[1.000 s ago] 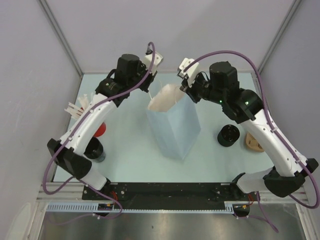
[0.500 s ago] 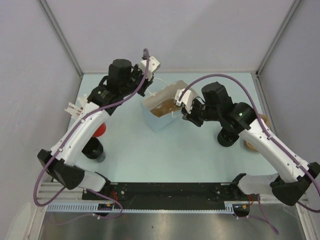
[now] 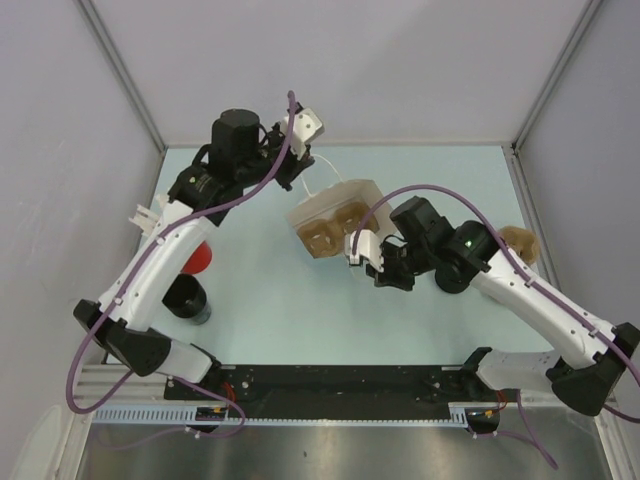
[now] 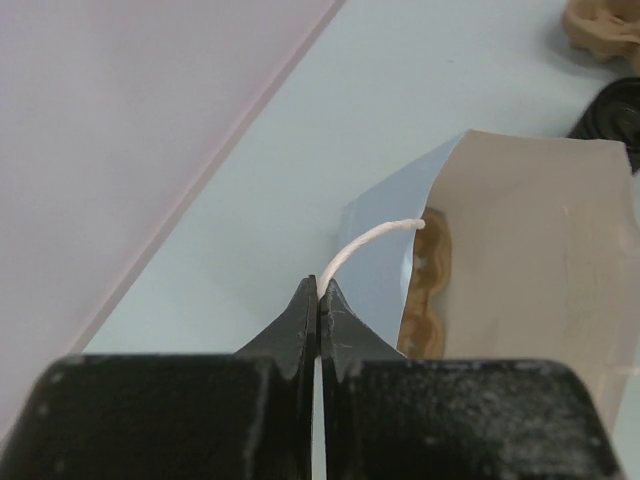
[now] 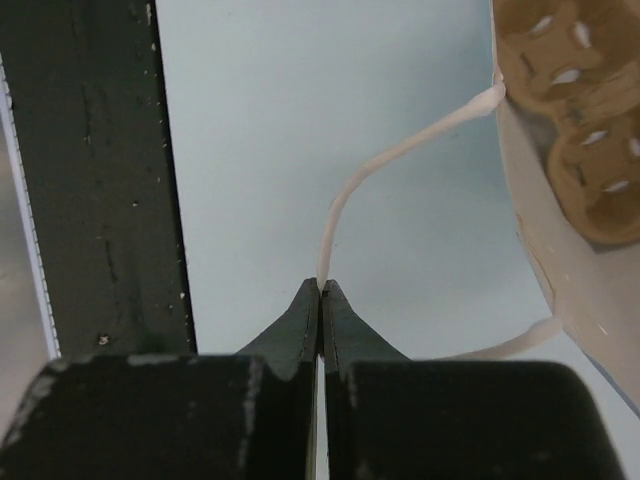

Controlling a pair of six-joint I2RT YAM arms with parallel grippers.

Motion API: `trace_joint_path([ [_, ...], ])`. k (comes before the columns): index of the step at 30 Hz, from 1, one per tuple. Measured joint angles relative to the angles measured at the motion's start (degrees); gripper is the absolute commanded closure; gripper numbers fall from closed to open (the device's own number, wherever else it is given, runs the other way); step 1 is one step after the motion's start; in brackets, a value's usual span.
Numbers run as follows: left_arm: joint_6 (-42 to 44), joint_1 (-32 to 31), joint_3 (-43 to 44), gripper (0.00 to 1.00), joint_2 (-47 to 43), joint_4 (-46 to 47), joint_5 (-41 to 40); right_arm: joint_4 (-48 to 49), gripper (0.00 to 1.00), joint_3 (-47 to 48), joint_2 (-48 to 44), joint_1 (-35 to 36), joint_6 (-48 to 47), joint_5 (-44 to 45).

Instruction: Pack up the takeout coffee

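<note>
Pale-blue table, grey walls around. Paper bag mouth up, pulp carrier inside. Left gripper pinched tight on far cord handle; right gripper likewise on near cord handle. Takeout coffee on table outside bag, by right arm.

A pale-blue paper bag is held by its handles at the middle of the light-blue table, its beige-lined mouth facing up and near. A brown pulp cup carrier sits inside it. The bag's far string handle and near string handle each rise from the mouth's edge. A second pulp carrier rests at the right side. At the left stand a red cup and white straws.
</note>
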Motion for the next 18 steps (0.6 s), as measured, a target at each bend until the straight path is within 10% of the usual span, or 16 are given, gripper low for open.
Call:
trace_joint_path([
  [18, 5.9, -5.5, 0.0, 1.0, -0.2, -13.8, 16.6, -0.1, 1.0, -14.5, -5.5, 1.9, 0.1, -2.7],
])
